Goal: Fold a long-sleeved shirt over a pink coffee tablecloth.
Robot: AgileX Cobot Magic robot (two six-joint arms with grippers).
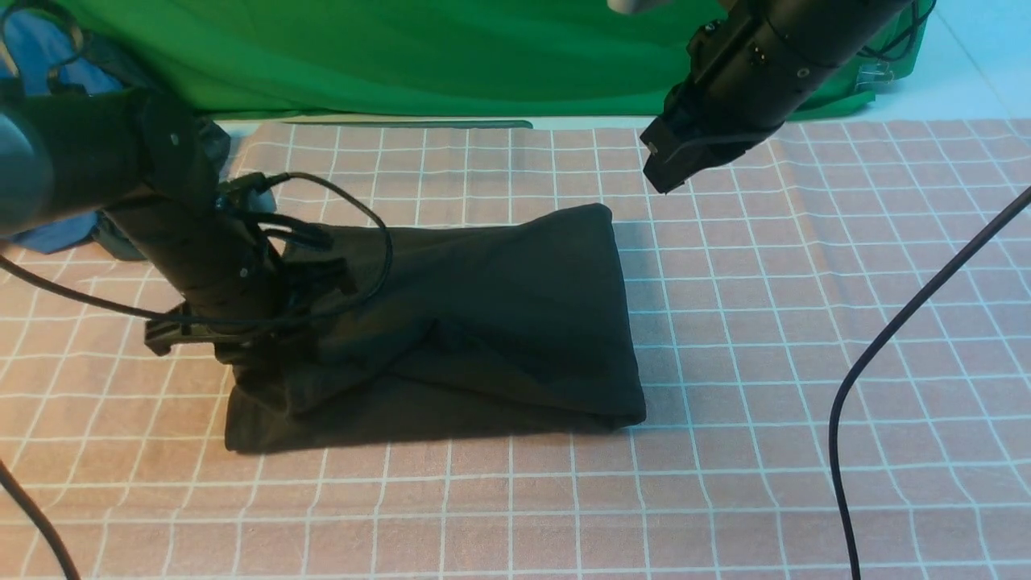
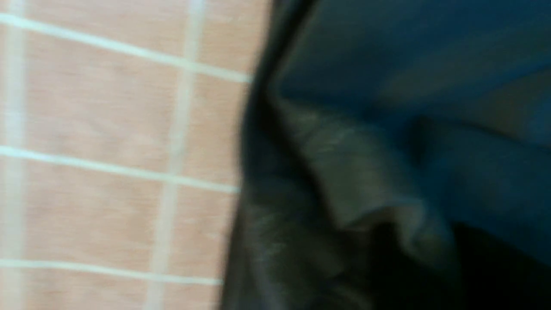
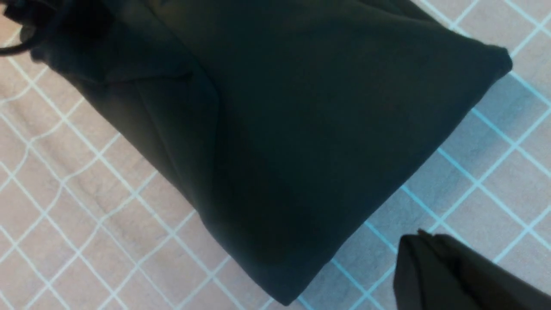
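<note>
Folded long-sleeved shirt [image 1: 483, 322] — on pink coffee tablecloth [image 1: 765, 362]

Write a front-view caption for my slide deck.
Left gripper down at the folded long-sleeved shirt; right gripper raised.

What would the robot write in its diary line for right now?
shirt: folded bundle on pink tablecloth | left gripper: down at shirt, grip hidden | right gripper: raised, off shirt

Backdrop: a plain bright green cloth [image 1: 387, 56] hangs in soft folds across the far side, its hem gathered at the surface. A pale, light-blue floor [image 1: 979, 64] shows at far right. A crumpled blue garment [image 1: 48, 64] lies at far left.
</note>
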